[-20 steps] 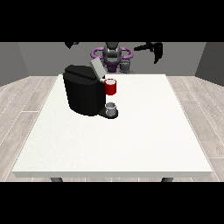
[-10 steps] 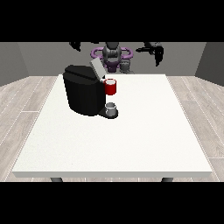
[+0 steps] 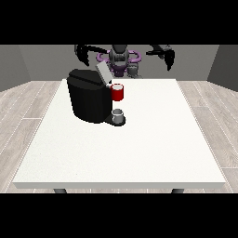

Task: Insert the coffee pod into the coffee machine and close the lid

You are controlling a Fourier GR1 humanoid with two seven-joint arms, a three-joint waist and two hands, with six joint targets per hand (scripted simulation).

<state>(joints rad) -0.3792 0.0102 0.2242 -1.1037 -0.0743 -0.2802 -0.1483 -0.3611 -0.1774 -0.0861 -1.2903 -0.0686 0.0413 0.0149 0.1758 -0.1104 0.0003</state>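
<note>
My black hands at the view's left (image 3: 84, 54) and right (image 3: 168, 56) hang, grip unclear, beyond the white bench's (image 3: 139, 148) far edge.

Black coffee machine (image 3: 88, 95) upright, grey lid (image 3: 102, 73) raised, just below the fingers of the hand at the view's left, apart from both hands.
</note>
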